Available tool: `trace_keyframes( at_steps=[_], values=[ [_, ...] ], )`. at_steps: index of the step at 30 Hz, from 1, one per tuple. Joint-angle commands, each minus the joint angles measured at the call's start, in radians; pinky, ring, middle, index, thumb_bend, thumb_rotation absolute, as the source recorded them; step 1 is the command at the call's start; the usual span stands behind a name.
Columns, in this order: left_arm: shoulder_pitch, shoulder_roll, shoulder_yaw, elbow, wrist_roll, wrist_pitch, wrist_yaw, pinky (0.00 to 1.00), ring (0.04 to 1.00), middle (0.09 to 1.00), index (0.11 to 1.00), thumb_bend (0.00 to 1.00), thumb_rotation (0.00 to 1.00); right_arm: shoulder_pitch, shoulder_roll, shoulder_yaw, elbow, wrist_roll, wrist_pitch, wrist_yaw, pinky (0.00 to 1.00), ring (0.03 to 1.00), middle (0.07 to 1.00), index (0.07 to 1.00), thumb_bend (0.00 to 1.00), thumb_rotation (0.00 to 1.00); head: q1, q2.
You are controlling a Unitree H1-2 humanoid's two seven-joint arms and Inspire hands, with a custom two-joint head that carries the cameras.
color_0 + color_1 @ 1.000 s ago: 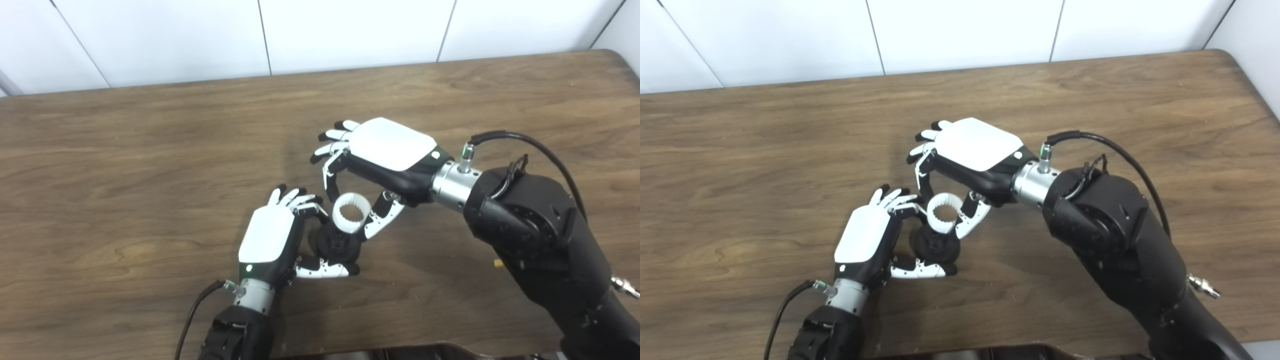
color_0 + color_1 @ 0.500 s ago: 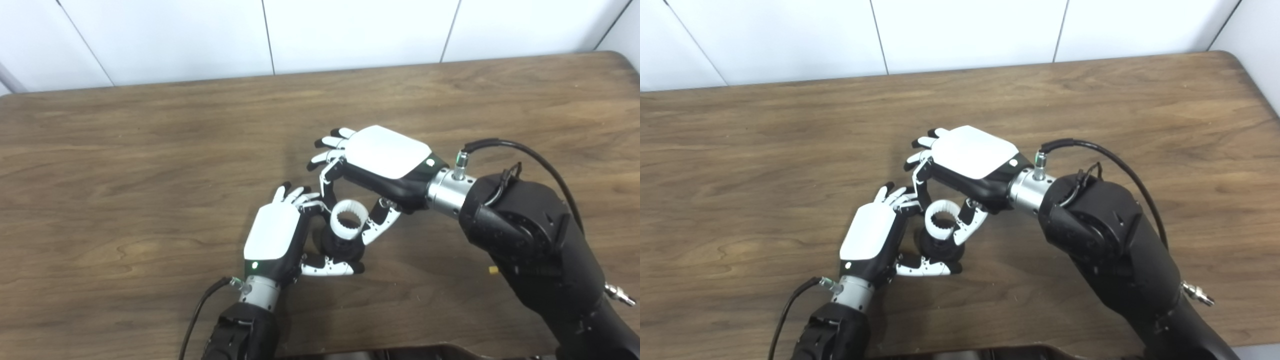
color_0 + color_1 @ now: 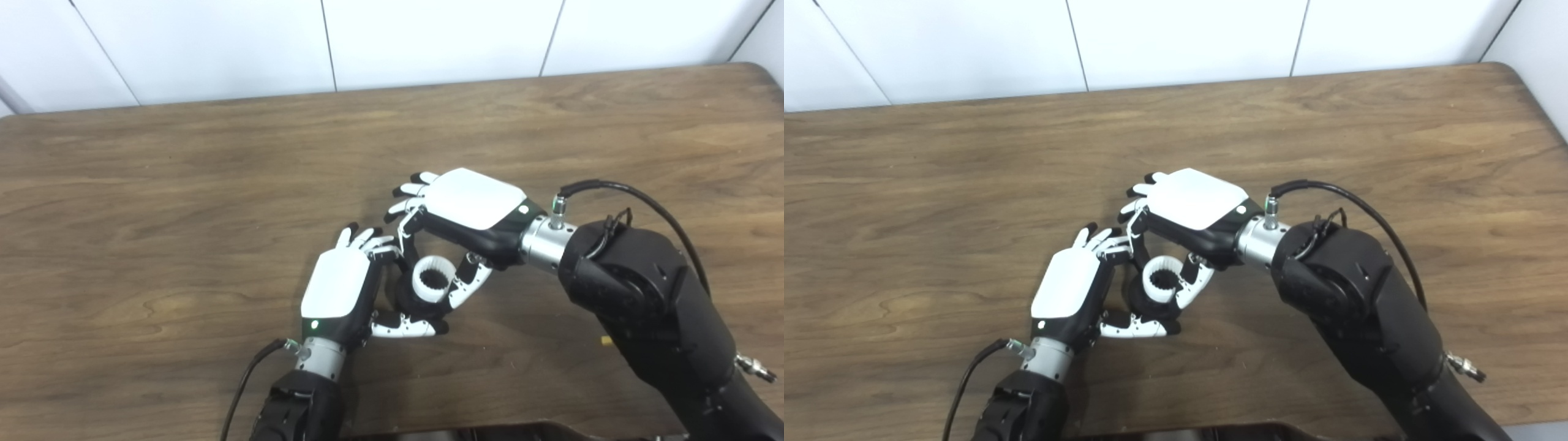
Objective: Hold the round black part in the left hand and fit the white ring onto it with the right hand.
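While its thumb and a forefinger pinch the white ring (image 3: pixel 433 283) from opposite sides, the right hand (image 3: pixel 468 205) arches palm-down just above it, the other fingers spread loose beyond the ring toward the table's far edge. The ring is a short toothed collar with no real long axis; its bore points up toward the cameras and tilts slightly, so the dark opening and inner teeth show plainly. Directly beneath it sits the round black part (image 3: pixel 411 301), which the ring touches or nearly touches on top; whether it is seated I cannot tell. The left hand (image 3: pixel 338 291) is closed around that black part from the side opposite the right hand, its fingers curling over the far rim next to the right forefinger and its thumb (image 3: pixel 404 329) lying along the near side. Both hands meet low over the wooden table (image 3: pixel 153 202), whose grain runs left to right under them. A black cable (image 3: pixel 612 187) loops off the right wrist.
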Motion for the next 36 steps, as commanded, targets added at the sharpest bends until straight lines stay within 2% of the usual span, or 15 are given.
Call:
trace_keyframes(
  at_steps=[1,20,36],
  values=[
    [-0.014,-0.01,-0.004,-0.012,0.008,-0.002,0.006,1.0,0.9,0.794,0.485,0.52,0.06,-0.02,0.002,-0.013,-0.009,-0.004,-0.02,-0.026,1.0,0.959,0.855,0.483,0.52,0.14,0.0,0.001],
    [-0.016,-0.021,-0.016,-0.01,0.022,0.001,0.007,1.0,0.901,0.807,0.486,0.52,0.06,-0.002,0.029,-0.005,0.023,-0.02,-0.052,-0.052,1.0,0.972,0.857,0.484,0.52,0.13,0.008,-0.001],
    [-0.007,-0.026,-0.024,-0.03,0.029,0.012,-0.002,1.0,0.903,0.794,0.484,0.52,0.06,0.02,0.009,-0.009,0.043,-0.032,-0.068,-0.061,1.0,0.97,0.851,0.484,0.52,0.13,0.002,0.01]
  ],
)
